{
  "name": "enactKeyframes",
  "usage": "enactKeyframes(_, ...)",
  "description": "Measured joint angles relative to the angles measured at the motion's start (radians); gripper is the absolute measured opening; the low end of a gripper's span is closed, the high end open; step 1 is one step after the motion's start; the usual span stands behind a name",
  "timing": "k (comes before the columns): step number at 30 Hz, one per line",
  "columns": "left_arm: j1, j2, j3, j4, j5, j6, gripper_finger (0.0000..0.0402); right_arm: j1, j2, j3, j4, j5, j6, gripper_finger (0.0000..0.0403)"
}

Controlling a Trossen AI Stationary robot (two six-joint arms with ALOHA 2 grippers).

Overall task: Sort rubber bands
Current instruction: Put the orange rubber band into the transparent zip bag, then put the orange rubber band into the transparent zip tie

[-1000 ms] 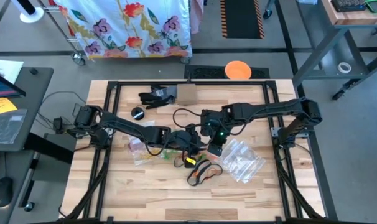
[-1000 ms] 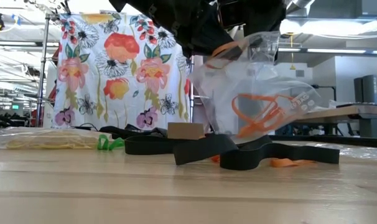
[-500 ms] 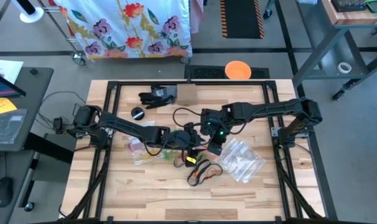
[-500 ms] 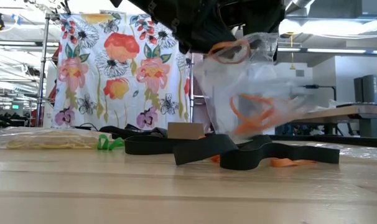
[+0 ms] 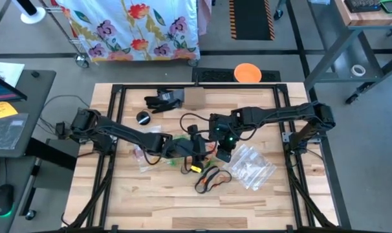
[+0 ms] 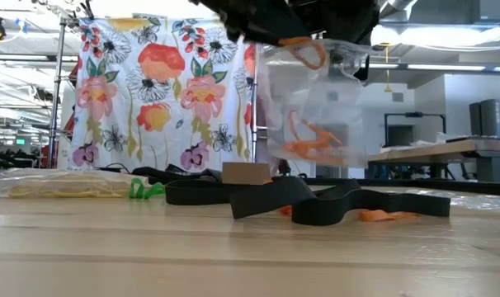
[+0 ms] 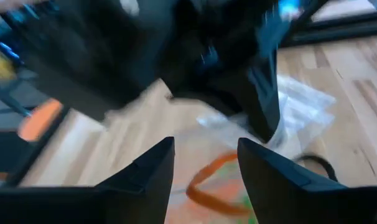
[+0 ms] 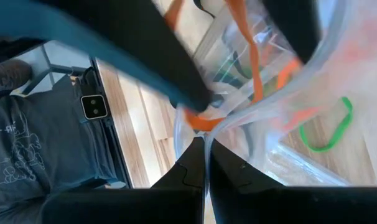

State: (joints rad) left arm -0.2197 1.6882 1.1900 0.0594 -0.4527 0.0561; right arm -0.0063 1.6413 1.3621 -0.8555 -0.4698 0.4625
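in the hanging bag, several orange rubber bands

- Overhead cam is looking straight down at the whole table.
- Low cam is sitting at tabletop level, facing the room.
- Both wrist cams are staring close-up at the same clear bag.

A grey floor surrounds the wooden bench. Behind it hangs a white flowered cloth on a rack. An orange disc lies on the floor, near a black mat with striped edges.
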Motion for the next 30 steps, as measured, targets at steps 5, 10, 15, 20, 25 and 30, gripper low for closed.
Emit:
enactKeyframes(5,-0.027,-0.011,0.0,0.01,-0.094,0.03,0.0171,0.0,0.0,0.0,0.002,0.0,0.0,0.0005)
enactKeyframes(10,-0.035,-0.012,0.0,0.014,-0.123,0.05,0.0171,0.0,0.0,0.0,0.001,0.0,0.0,0.0005)
enactKeyframes(15,-0.047,-0.012,0.0,0.038,-0.219,0.073,0.0171,0.011,0.0,0.0,-0.014,0.0,0.001,0.0005)
enactKeyframes(20,-0.081,-0.018,0.0,0.083,-0.283,0.119,0.0171,0.028,0.0,0.0,-0.027,-0.007,0.008,0.0005)
enactKeyframes(25,-0.131,-0.025,0.0,0.079,-0.585,0.192,0.0171,0.02,0.0,0.0,-0.056,-0.023,0.085,0.0005)
enactKeyframes(30,-0.218,-0.05,0.001,-0.171,-0.705,0.206,0.0171,-0.007,-0.006,0.0,-0.084,-0.005,0.085,0.0005)
